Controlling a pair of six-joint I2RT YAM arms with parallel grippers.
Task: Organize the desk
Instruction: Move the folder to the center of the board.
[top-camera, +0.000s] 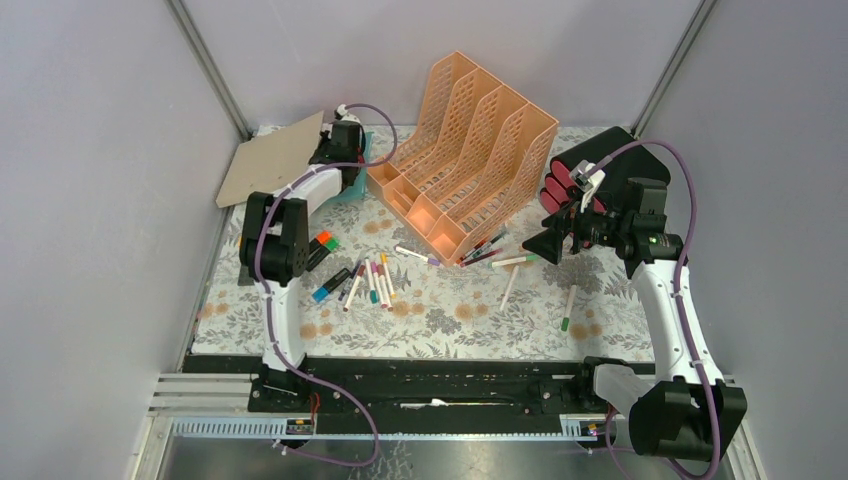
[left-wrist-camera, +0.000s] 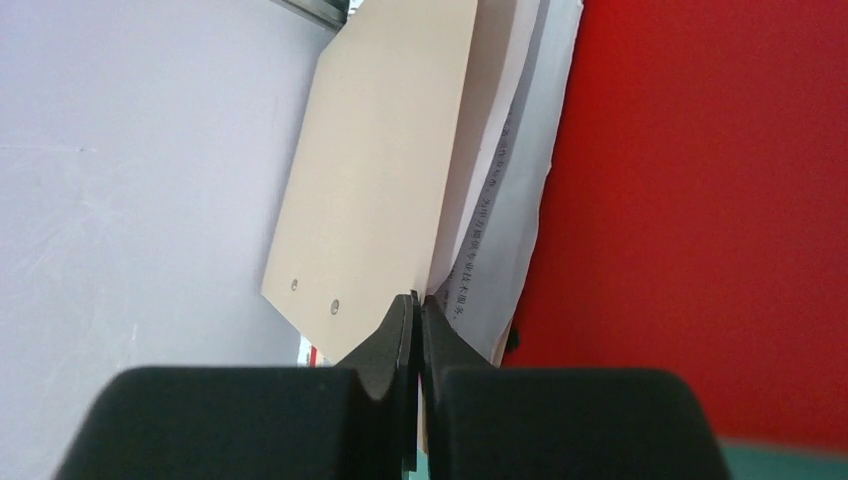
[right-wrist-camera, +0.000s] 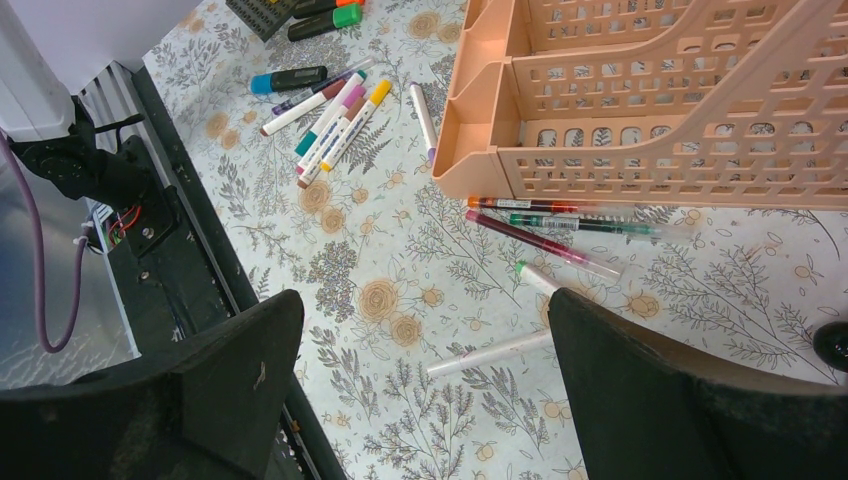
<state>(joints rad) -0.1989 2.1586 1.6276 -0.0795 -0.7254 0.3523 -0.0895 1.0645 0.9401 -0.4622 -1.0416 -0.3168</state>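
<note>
Filling the floor between grey walls, from the arm bases to the far corners: the desk (top-camera: 450, 310), under a whitish cloth printed with grey leaves and orange-brown flowers. Scattered over its middle, a loose bunch of markers (top-camera: 368, 282), caps purple, teal, yellow and pink, with a blue-capped black marker (right-wrist-camera: 290, 78) just beside; any labels on them too small to read. Standing at the far centre, turned at an angle, a peach file rack (top-camera: 470, 150), with red and green pens (right-wrist-camera: 545, 228) lying on the cloth against its front edge.

Pinched together at far left, the left gripper (left-wrist-camera: 415, 302), clamped on the right edge of a tan folder (left-wrist-camera: 385, 150) held tilted up beside the left wall. Showing inside the cover, white sheets (left-wrist-camera: 510, 200) with lines of small print, too fine to read; near the cover's corner, two small rivets (left-wrist-camera: 334, 306). Beyond the sheets, a plain red surface (left-wrist-camera: 700, 200).

Hanging above the cloth at right, the right gripper (right-wrist-camera: 425, 400), jaws wide apart and holding nothing, a white pen (right-wrist-camera: 490, 353) on the cloth below. Beyond that arm, in the far right corner, a black object (top-camera: 640, 160) with dark red cylinders (top-camera: 570, 180) on it.
</note>
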